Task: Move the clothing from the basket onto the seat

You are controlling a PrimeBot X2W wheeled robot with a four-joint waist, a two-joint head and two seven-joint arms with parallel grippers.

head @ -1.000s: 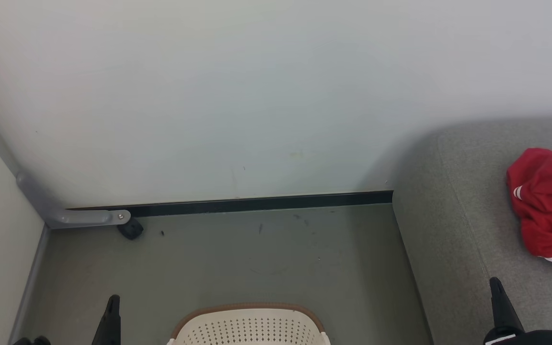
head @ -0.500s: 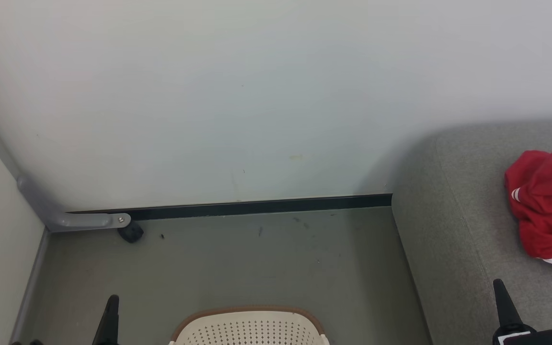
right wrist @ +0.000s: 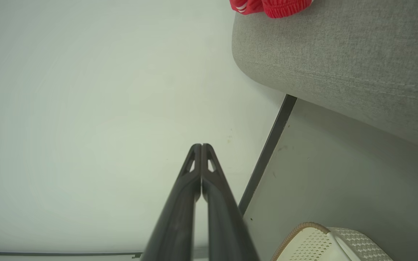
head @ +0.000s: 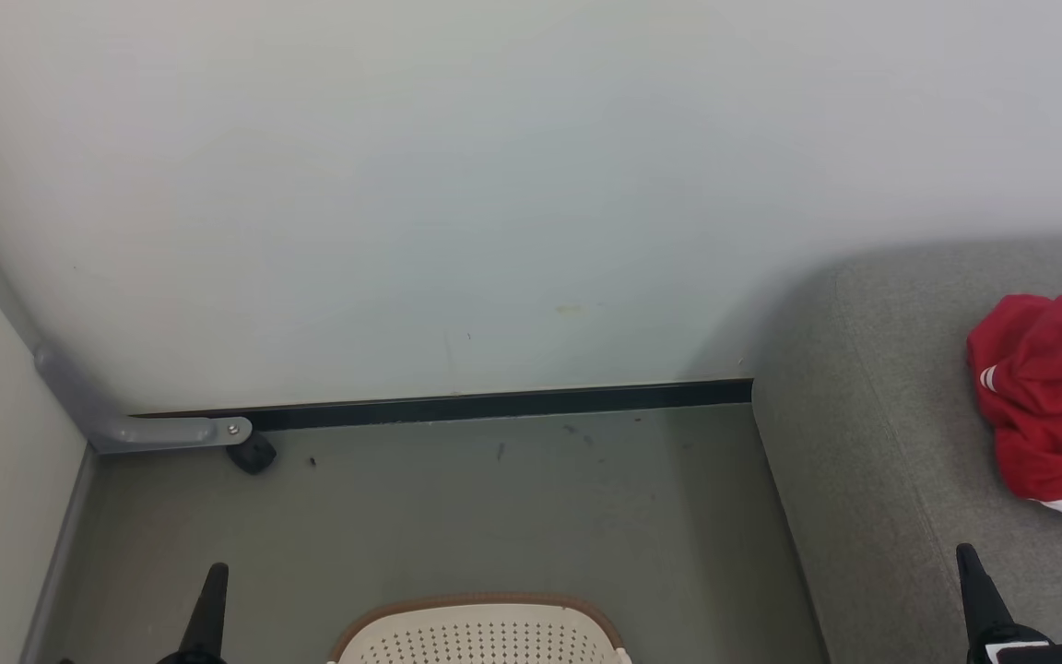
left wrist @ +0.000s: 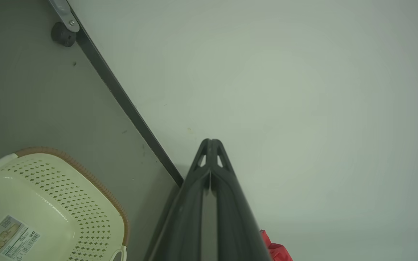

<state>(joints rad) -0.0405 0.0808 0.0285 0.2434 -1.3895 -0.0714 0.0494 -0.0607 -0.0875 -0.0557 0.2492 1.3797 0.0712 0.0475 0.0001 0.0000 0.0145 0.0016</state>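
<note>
Grippers left and right point forward, jaws closed, empty.

Left end effector, right end effector — long dark tapered fingers, triangular cut-outs near tips.

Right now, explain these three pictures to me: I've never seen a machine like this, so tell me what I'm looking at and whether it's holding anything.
This is a wheeled robot with two arms. The head camera looks down at a grey-green floor by a pale wall. The dark spike at lower left is the left tool; at lower right, the right tool. The other two pictures come from cameras on each wrist, looking along that tool's fingers. Both tools are shut and hold nothing. The oval cream perforated plastic basket stands on the floor; what its inside shows looks empty. The crumpled red clothing with white stripes lies on the large grey fabric seat.
</note>
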